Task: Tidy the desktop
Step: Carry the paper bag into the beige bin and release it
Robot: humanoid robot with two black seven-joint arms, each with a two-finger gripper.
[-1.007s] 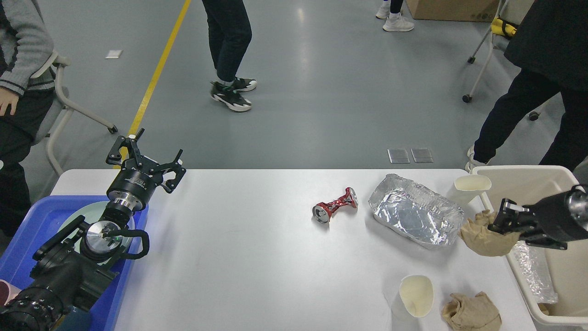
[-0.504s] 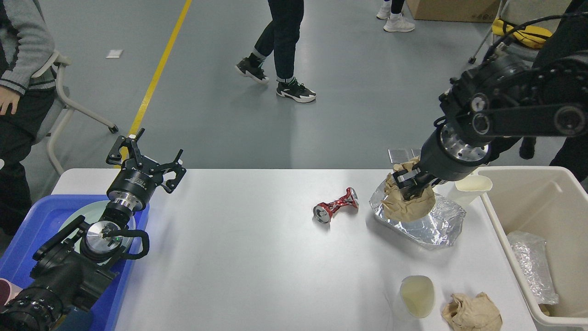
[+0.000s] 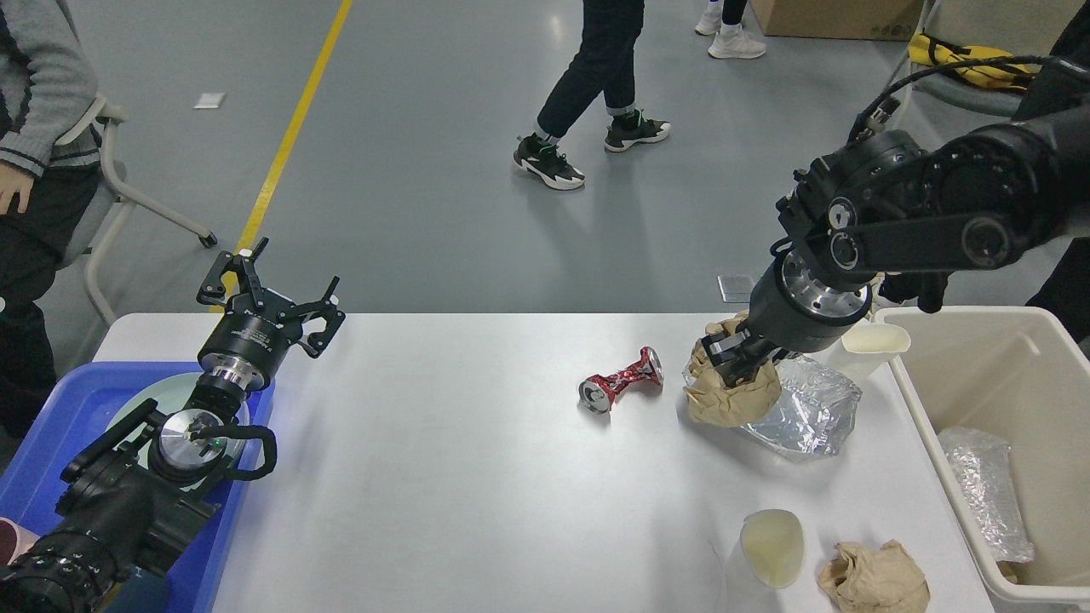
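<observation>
**Q:** what's closest to you on the bench (image 3: 477, 477)?

**A:** A paper cup (image 3: 772, 547) standing upright and a crumpled brown paper wad (image 3: 874, 578), near right corner. The white top spreads under both my arms. Further out, my right gripper (image 3: 734, 359) is clamped on another brown paper ball (image 3: 728, 393), held up above the foil tray (image 3: 805, 407), crushed red can (image 3: 621, 380) just left. Left gripper (image 3: 271, 300) hangs spread wide, holding nothing, above the blue tray's (image 3: 60, 426) far edge.
</observation>
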